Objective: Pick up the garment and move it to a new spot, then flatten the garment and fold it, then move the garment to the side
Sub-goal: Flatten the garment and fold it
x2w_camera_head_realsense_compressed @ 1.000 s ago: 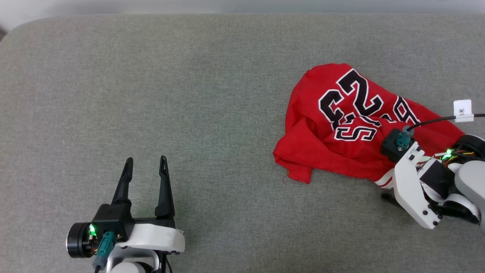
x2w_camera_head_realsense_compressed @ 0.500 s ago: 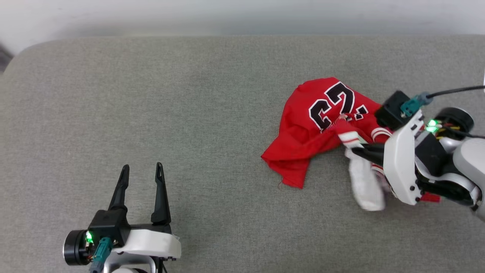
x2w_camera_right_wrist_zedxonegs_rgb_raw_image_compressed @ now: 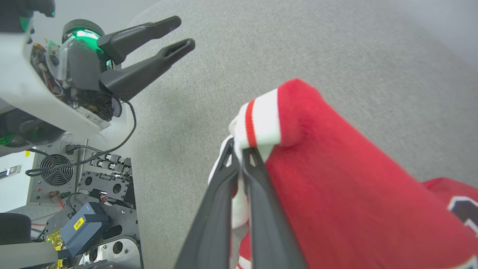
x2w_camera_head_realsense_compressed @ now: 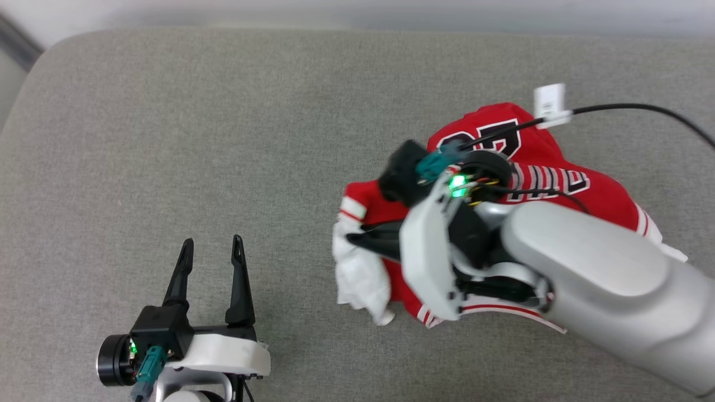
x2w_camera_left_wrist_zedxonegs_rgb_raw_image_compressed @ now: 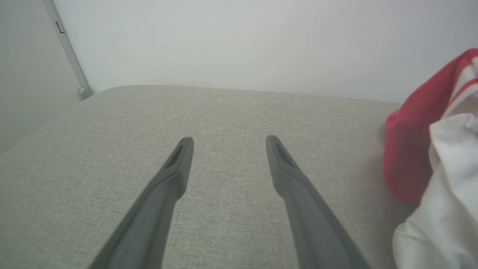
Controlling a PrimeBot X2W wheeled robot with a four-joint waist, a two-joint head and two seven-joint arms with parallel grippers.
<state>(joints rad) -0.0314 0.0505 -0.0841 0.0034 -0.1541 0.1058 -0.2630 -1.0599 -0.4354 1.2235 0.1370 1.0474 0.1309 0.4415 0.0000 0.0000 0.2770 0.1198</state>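
The garment [x2w_camera_head_realsense_compressed: 558, 173], a red jersey with black white-outlined lettering, hangs bunched from my right gripper [x2w_camera_head_realsense_compressed: 353, 239] above the grey cushion, a white sleeve [x2w_camera_head_realsense_compressed: 360, 276] drooping below the fingers. In the right wrist view the right gripper [x2w_camera_right_wrist_zedxonegs_rgb_raw_image_compressed: 238, 146] is shut on the garment [x2w_camera_right_wrist_zedxonegs_rgb_raw_image_compressed: 336, 186] at its red-and-white striped trim. My left gripper [x2w_camera_head_realsense_compressed: 212, 244] stands open at the lower left, apart from the cloth. From the left wrist, the left gripper [x2w_camera_left_wrist_zedxonegs_rgb_raw_image_compressed: 228, 139] holds nothing, and the garment [x2w_camera_left_wrist_zedxonegs_rgb_raw_image_compressed: 418, 149] hangs at the right edge.
The grey cushion [x2w_camera_head_realsense_compressed: 195, 139] spreads wide to the left and back, with a rounded far-left corner. A black cable with a white tag [x2w_camera_head_realsense_compressed: 550, 101] crosses over the garment. The robot's base electronics [x2w_camera_right_wrist_zedxonegs_rgb_raw_image_compressed: 86, 224] lie below the cushion edge in the right wrist view.
My right gripper has lifted the garment by its sleeve trim and carried it left toward the middle; the cloth now hangs bunched. The head camera has shifted. The left gripper stays put.
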